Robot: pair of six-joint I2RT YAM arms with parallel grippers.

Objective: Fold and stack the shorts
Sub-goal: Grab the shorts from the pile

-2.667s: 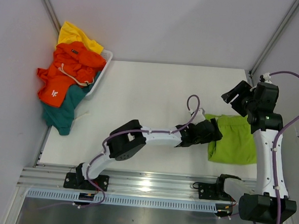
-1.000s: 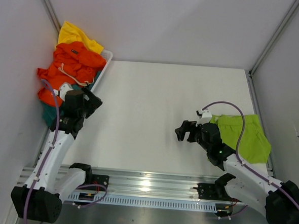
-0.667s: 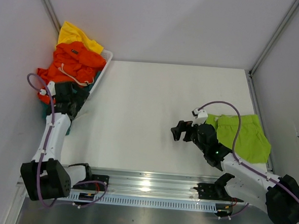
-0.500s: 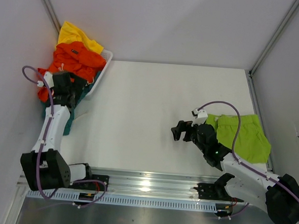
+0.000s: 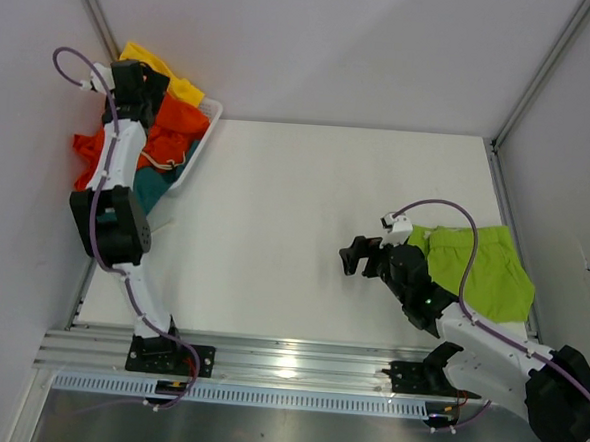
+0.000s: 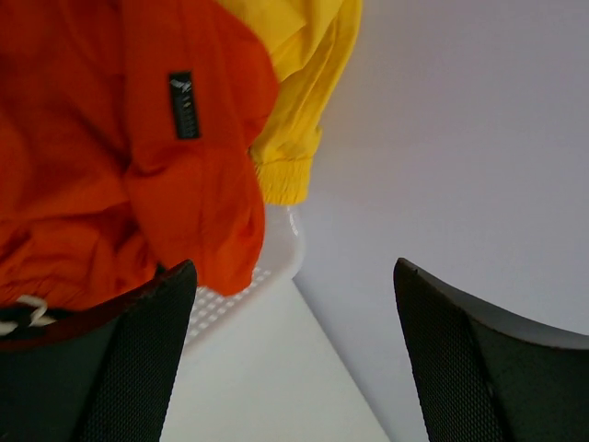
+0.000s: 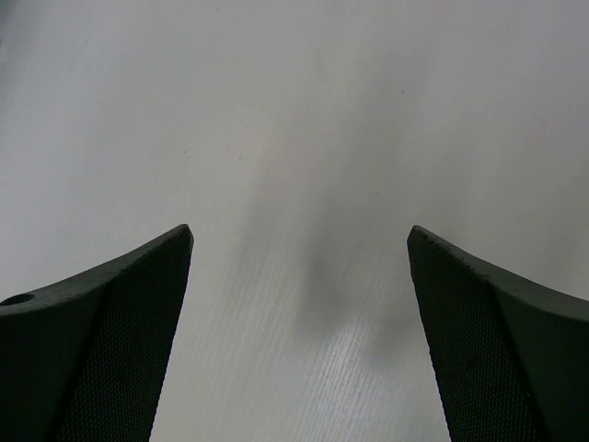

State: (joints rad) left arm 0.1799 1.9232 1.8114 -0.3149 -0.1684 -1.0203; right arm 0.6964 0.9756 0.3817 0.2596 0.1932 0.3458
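Found at far left corner: heap of unfolded cloth shorts. Yellow pair (image 6: 304, 55) at the back, orange pair (image 6: 101, 175) with small black label (image 6: 184, 104) in front of it, teal pair (image 5: 149, 187) lowest, spilling toward the near side. Heaped in and over white plastic mesh basket (image 6: 276, 262). Found at right side of white table (image 5: 297, 191): lime green pair (image 5: 487, 278), lying flat, judged already folded.

Handling, judged:
- Soft, light and limp, with no stiffness to lean on.
- Not fragile and not slippery.
- Likely to drag neighbours along, being overlapped and tangled.
- Possible snag from white drawcord (image 5: 157, 158) on orange pair.

Hold, judged: best taken at a thick edge, e.g. gathered yellow cuff hanging by the basket rim, or a waistband. Better to pinch a bunched fold than the flat middle of a panel. Worth lifting high enough to shed whatever clings underneath.

Left gripper (image 6: 294, 272): poised over the back of the heap, above basket rim, close to yellow and orange pairs. Spread wide at the fingers. Nothing between them, and no contact with cloth seen in the wrist view.

Right gripper (image 7: 299, 239): hovering over bare table, right of centre. Well apart from the heap, near the lime green pair but not touching it. Spread wide likewise, holding nothing.
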